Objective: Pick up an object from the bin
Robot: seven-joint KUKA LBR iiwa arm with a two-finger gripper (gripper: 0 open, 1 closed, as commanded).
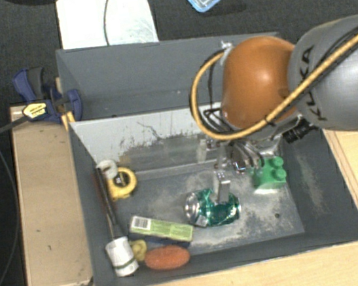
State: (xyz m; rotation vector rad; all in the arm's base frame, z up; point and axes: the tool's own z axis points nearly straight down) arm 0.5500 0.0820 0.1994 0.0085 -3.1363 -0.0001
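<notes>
The gripper (224, 193) hung low near the middle of the bin (124, 80), right over one crushed green can (212, 212), its tip seemingly touching it. I couldn't tell whether the claw was spread or closed. One green toy block (269, 174) sat just beside it, toward the right wall. Near the left wall lay one yellow tape measure (120, 182), one green packet (159, 228), one white cylinder (121, 255) and one reddish oval lump (167, 258).
</notes>
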